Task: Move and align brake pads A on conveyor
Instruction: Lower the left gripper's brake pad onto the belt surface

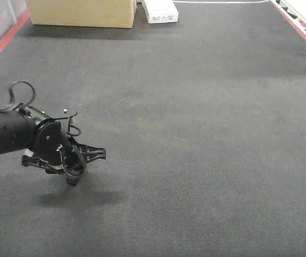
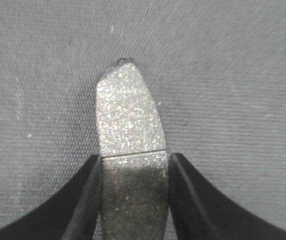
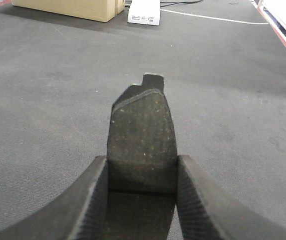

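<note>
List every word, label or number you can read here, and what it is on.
No text can be read in any view.
White box: faint marks, too small and blurred to read.
Cardboard box: no print visible.
The brake pad in the left gripper and the brake pad in the right gripper: no markings.

I think I work in a factory or workshop. Under me lies a wide grey conveyor point(image 1: 195, 107), fuzzy like felt, with a red edge point(image 1: 2, 40) on each side. A brown cardboard box point(image 1: 83, 13) and a white box point(image 1: 161, 10) sit at the far end. My left fingers point(image 2: 82, 200) pinch a brake pad point(image 2: 127, 120), a car part. My right fingers point(image 3: 87, 200) pinch another.
</note>
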Controlling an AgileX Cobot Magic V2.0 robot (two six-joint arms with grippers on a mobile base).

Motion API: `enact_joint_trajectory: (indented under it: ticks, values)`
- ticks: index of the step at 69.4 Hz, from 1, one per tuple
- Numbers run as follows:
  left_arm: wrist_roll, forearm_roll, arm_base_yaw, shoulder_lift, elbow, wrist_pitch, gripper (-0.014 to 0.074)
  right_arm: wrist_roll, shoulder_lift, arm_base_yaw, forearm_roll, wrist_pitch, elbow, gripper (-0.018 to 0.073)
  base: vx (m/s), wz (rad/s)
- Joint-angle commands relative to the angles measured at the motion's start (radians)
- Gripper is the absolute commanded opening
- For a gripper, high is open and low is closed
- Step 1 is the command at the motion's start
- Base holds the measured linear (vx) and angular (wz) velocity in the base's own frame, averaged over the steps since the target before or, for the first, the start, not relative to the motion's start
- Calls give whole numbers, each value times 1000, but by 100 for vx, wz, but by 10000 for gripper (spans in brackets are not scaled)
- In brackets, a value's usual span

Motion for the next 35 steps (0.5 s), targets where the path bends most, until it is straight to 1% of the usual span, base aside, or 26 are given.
enact_joint_trajectory:
  ticks: [1,18,24,30,35]
  values:
    - [-9,8,-2,-38,-33,-11,266,-9,6,-1,1,-97,-31,97,0,0]
    - [69,9,-2,-41,-33,54,386,-9,6,-1,1,-97,-31,97,0,0]
    - [74,9,-2,-52,-33,68,428,-9,6,-1,1,-97,-31,97,0,0]
    - [100,27,-7,-85,-33,67,453,-9,6,-1,1,-97,-31,97,0,0]
    - [125,74,-25,-131,-29,69,456,-9,6,-1,1,-97,-31,97,0,0]
